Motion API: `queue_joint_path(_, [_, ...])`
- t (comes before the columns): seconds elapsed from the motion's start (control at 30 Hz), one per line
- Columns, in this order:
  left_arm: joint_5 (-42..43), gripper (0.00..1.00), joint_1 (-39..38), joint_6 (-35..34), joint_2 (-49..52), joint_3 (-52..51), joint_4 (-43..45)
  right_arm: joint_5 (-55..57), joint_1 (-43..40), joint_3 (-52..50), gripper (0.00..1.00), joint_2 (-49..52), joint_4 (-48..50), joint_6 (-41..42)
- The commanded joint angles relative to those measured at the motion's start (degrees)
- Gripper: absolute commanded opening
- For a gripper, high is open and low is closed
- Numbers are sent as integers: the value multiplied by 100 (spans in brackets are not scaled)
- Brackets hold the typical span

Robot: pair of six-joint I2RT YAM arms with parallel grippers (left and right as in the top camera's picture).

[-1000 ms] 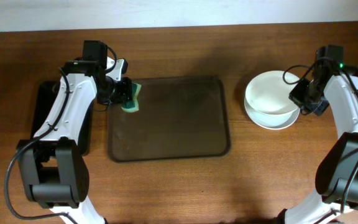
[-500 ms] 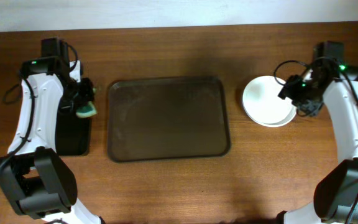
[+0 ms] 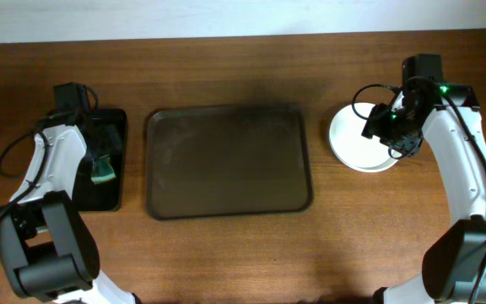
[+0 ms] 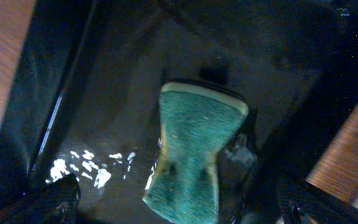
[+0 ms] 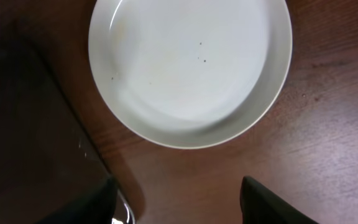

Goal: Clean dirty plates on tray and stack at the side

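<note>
The plates (image 5: pixel 188 62) lie just beyond the right tool (image 5: pixel 178 190), which is spread wide and holds nothing

Brown wooden table (image 3: pixel 226 253) (evenly lit) against a white wall (image 3: pixel 226 17)

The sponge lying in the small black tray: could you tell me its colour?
Green sponge, with a pale yellowish edge; the left wrist view shows it best.

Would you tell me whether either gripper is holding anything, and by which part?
Nothing is held. The left gripper is open over the sponge; the right gripper is open near the plates.
</note>
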Motion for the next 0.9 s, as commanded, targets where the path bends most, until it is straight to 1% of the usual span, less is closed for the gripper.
queue_joint_path(0.0, [472, 99, -129, -293, -874, 273, -114, 28, 26, 846, 56, -387, -501, -339])
queue_joint_path(0.07, [533, 99, -254, -369, -1388, 271, -136, 28, 26, 1661, 57, -896, -1161, -352])
queue_joint_path(0.1, [531, 99, -251, -369, -1429, 271, -133, 28, 26, 1937, 98, -1123, -1419, -404])
queue_joint_path(0.13, [531, 99, -247, -369, -1421, 271, -136, 24, 26, 2308, 99, -1550, -1904, -402])
queue_joint_path(0.2, [531, 99, -247, -369, -1421, 271, -136, 24, 26, 2551, 99, -2074, -2376, -400])
queue_joint_path(0.23, [531, 99, -247, -369, -1421, 271, -136, -85, 26, 2575, 98, -2656, -2487, -396])
queue_joint_path(0.3, [531, 99, -247, -369, -1421, 271, -136, -105, 26, 2573, 98, -3335, -2494, -396])
queue_joint_path(0.37, [531, 99, -247, -369, -1421, 271, -136, -103, 26, 2573, 98, -3665, -2494, -400])
queue_joint_path(0.4, [531, 99, -247, -369, -1421, 271, -136, 323, 26, 2573, 98, -3786, -2592, -643])
queue_joint_path(0.43, [531, 99, -247, -369, -1421, 271, -136, 448, 26, 2568, 98, -3832, -3064, -697])
queue_joint_path(0.47, [531, 99, -247, -369, -1421, 271, -136, 538, 15, 2518, 99, -3849, -2983, -697])
queue_joint_path(0.53, [531, 99, -247, -369, -1421, 271, -136, 553, 24, 2146, 98, -4085, -2153, -706])
queue_joint_path(0.6, [531, 99, -247, -369, -1421, 271, -136, 509, 26, 1156, 98, -4662, -1172, -863])
queue_joint_path(0.63, [531, 99, -247, -369, -1421, 271, -136, 455, 26, 162, 98, -5219, -247, -1132])
queue_joint_path(0.67, [531, 99, -247, -369, -1421, 271, -136, 299, 26, -1226, 98, -5958, 933, -1174])
queue_joint_path(0.73, [531, 99, -247, -369, -1421, 271, -136, -44, 83, -3228, 98, -7049, 2518, -1169])
queue_joint_path(0.77, [531, 99, -247, -369, -1421, 271, -136, -116, 240, -4280, 98, -7606, 3456, -1169])
queue_joint_path(0.8, [531, 99, -247, -369, -1423, 271, -136, -127, 337, -5010, 98, -7982, 4162, -1169])
queue_joint_path(0.83, [531, 99, -247, -369, -1423, 271, -136, -125, 455, -5954, 98, -8463, 5027, -1169])
queue_joint_path(0.87, [531, 99, -247, -369, -1421, 271, -136, -107, 531, -6776, 98, -8900, 5639, -1172])
